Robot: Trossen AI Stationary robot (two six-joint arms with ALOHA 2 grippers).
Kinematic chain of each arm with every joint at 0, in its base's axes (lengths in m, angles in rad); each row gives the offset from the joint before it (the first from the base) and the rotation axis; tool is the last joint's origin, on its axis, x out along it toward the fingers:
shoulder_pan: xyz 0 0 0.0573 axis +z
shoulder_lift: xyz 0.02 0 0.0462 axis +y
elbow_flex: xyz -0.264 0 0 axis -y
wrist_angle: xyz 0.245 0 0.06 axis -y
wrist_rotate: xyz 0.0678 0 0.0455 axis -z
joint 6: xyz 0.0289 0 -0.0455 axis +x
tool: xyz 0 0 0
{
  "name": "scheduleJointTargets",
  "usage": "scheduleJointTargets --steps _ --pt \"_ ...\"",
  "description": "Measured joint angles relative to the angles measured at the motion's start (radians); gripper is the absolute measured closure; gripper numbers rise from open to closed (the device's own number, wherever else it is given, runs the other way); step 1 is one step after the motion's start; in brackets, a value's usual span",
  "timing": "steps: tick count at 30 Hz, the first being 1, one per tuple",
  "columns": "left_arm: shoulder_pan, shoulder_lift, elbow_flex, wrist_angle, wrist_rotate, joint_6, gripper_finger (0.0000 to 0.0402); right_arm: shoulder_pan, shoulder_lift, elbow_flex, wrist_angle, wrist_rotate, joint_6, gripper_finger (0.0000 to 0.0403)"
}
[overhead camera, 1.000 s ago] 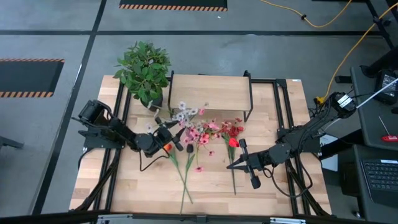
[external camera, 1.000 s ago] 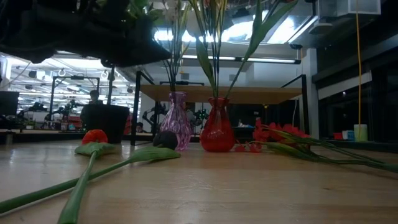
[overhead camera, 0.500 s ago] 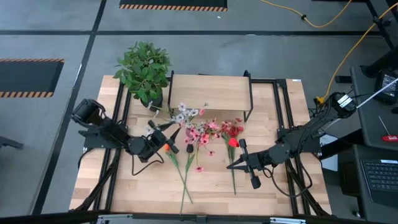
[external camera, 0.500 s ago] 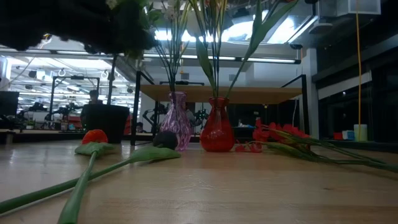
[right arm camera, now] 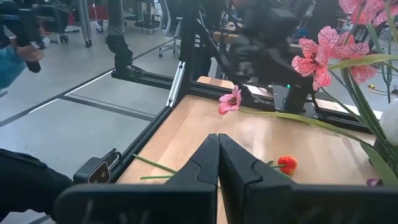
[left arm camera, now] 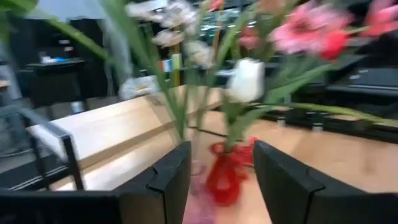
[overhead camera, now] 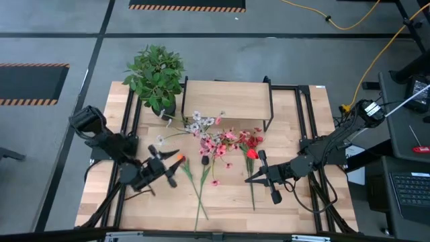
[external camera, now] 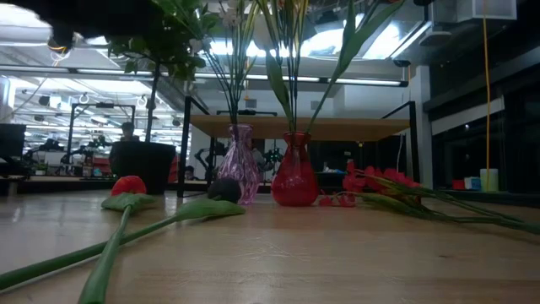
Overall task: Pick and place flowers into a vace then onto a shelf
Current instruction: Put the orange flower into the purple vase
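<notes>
Two vases stand side by side before the shelf (overhead camera: 227,99): a purple vase (external camera: 240,165) and a red vase (external camera: 295,171), each holding flowers (overhead camera: 213,138) upright by their stems. Loose flowers (overhead camera: 197,187) lie flat on the tabletop, among them an orange bloom (external camera: 128,185) and a red-headed stem (overhead camera: 252,180). My left gripper (overhead camera: 169,169) is open and holds nothing, left of the vases and nearer than them; its wrist view looks at the red vase (left arm camera: 222,177) between the fingers. My right gripper (overhead camera: 250,179) is shut on nothing, by the red-headed stem.
A bushy green plant in a black pot (overhead camera: 156,75) stands at the table's far left, beside the shelf. Black frame rails (overhead camera: 127,134) run along both table sides. More red blooms (external camera: 380,181) lie right of the red vase. Bare wood shows along the near edge (overhead camera: 222,215).
My left gripper has drawn back from the vases toward the table's left and near edges. The vases, the flowers in them and the loose stems lie as before. My right arm has kept still.
</notes>
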Motion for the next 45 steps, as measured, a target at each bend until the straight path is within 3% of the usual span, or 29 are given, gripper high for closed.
scheduleJointTargets --steps 5,10,20,32,39,45 --pt "-0.108 0.000 0.086 -0.045 -0.053 0.062 0.0270 0.004 0.000 0.000 0.001 0.000 0.025 0.0396" --pt "-0.166 0.005 0.186 -0.208 -0.080 0.013 0.0317 0.047 -0.001 0.001 0.043 0.000 0.080 0.0396" --pt "-0.253 0.046 0.202 -0.526 -0.019 -0.417 0.0393 0.150 -0.002 0.001 0.081 0.000 0.042 0.0396" --pt "-0.104 0.070 0.202 -0.779 0.478 -0.712 0.0399 0.208 -0.002 0.001 -0.065 0.000 0.078 0.0396" --pt "0.021 0.068 0.202 -1.024 0.709 -1.016 0.0399 0.165 -0.002 0.001 -0.115 0.001 0.067 0.0396" --pt "0.113 0.068 0.256 -1.206 0.897 -1.101 0.0400 0.108 -0.002 0.001 -0.151 0.001 0.049 0.0396"
